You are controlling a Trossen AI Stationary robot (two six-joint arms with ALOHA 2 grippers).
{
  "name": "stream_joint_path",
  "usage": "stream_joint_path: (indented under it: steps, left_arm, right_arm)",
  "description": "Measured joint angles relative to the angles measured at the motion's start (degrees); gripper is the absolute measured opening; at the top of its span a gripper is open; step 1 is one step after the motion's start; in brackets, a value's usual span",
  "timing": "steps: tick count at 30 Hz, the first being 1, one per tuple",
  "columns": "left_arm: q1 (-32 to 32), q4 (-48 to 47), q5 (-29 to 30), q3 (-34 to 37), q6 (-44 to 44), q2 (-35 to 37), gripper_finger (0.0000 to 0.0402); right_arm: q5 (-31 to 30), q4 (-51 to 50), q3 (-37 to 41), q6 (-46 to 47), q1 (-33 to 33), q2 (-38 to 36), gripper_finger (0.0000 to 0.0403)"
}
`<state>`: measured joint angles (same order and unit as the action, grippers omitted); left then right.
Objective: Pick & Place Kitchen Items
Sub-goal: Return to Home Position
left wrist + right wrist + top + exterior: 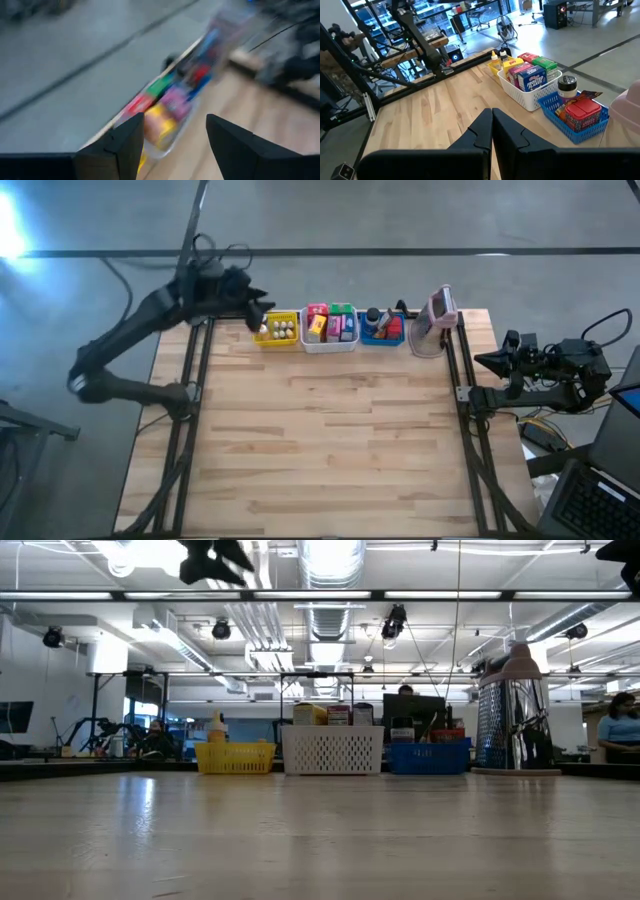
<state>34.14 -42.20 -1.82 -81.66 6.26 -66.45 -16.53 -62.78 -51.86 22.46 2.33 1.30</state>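
Wood table [320, 450], lab room w/ ceiling lights behind — kitchen items [318, 327] in yellow bin [235, 758], white bin [333, 750], blue bin [430, 757] at far edge by grater [515, 720]; left gripper [175, 117] fingers apart above yellow bin's corner, right gripper [492, 114] fingers together off table's right side.

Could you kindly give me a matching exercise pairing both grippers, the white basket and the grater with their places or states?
1 left gripper
2 right gripper
3 white basket
4 grater

A right end of the row
B raised near the yellow basket, open
C middle of three baskets
D at the table's right edge, shut

Pairs: 1-B, 2-D, 3-C, 4-A
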Motion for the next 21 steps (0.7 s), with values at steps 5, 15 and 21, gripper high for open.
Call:
stream_joint_path:
  steps: [5,15,21]
  left_arm:
    - [-6.76,8.63,-1.22,9.37,2.16,8.92,0.0218]
    - [-8.49,9.07,-1.34,19.69,2.36,22.36,0.0218]
    - [-8.93,9.24,-0.96,26.17,-4.11,27.39,0.0218]
  right_arm:
    - [-0.01,0.01,0.0,0.0,0.01,0.0,0.0008]
    - [0.0,0.0,0.0,0.0,0.0,0.0,0.0008]
    - [0.01,0.01,0.0,0.0,0.01,0.0,0.0008]
